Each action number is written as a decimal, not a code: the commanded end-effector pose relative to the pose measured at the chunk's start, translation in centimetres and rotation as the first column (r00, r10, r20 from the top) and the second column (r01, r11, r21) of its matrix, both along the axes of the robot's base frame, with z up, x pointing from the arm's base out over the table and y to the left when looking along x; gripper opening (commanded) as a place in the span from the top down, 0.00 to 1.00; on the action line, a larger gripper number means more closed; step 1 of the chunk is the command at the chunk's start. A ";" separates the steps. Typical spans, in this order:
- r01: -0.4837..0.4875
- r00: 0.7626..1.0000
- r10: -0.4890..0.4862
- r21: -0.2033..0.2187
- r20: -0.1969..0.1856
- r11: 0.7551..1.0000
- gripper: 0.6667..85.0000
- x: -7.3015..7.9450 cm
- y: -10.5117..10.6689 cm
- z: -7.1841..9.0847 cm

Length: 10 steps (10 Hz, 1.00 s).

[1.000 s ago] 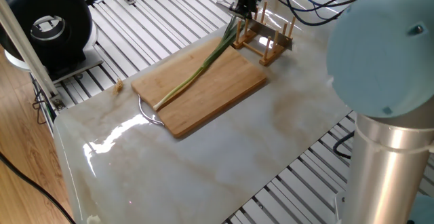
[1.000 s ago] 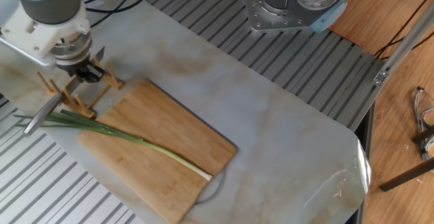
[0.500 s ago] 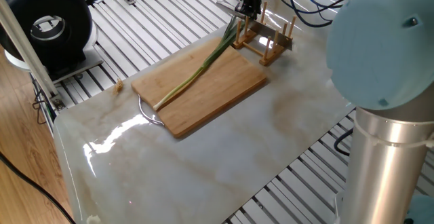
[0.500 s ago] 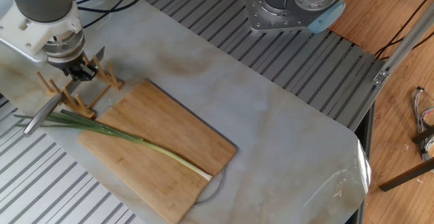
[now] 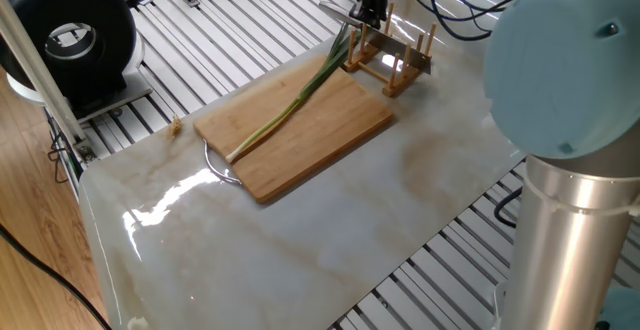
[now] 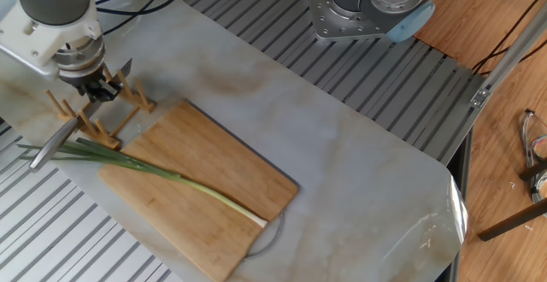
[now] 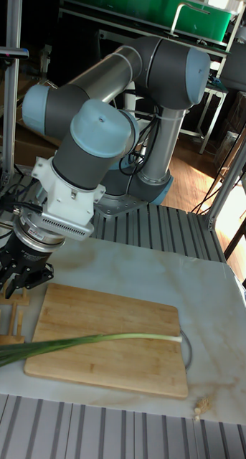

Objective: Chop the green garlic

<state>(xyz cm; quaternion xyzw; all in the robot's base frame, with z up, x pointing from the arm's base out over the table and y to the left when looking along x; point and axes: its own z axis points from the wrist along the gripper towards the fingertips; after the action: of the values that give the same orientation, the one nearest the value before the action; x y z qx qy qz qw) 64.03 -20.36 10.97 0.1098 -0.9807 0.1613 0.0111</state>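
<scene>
Overhead, arm bent down, gripper (image 6: 97, 91) over wooden rack (image 6: 102, 115), finger spacing unclear, green garlic (image 6: 162, 175) across cutting board (image 6: 205, 188)

Garlic across the board, gripper over the rack.

The long thin green garlic stalk (image 6: 162, 176) lies diagonally on the rectangular wooden cutting board (image 6: 214, 158), its root end at 4 o'clock, its leaves running off the board edge at 9 o'clock. The small wooden peg rack (image 6: 98, 115) stands just beyond the board's 10 o'clock corner on the marble-patterned table (image 6: 342, 145), with the black two-finger gripper (image 6: 96, 91) directly above it.
</scene>
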 end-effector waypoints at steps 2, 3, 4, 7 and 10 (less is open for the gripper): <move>-0.038 0.999 0.038 0.028 0.008 0.999 0.68 -0.4 -0.5 -1.2; -0.038 0.999 0.038 0.011 0.008 0.999 0.68 -0.5 -1.1 -1.6; -0.040 0.999 0.040 0.010 0.005 0.999 0.68 -0.7 -1.4 -1.9; -0.035 0.999 0.035 0.022 -0.009 0.999 0.68 -1.5 -1.4 -2.5; -0.024 1.000 0.024 0.012 -0.018 1.000 0.68 -1.7 -1.7 -2.9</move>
<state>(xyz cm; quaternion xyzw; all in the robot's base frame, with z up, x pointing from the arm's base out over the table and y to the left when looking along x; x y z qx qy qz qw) 62.61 -21.95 8.51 0.1286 -0.9790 0.1578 0.0150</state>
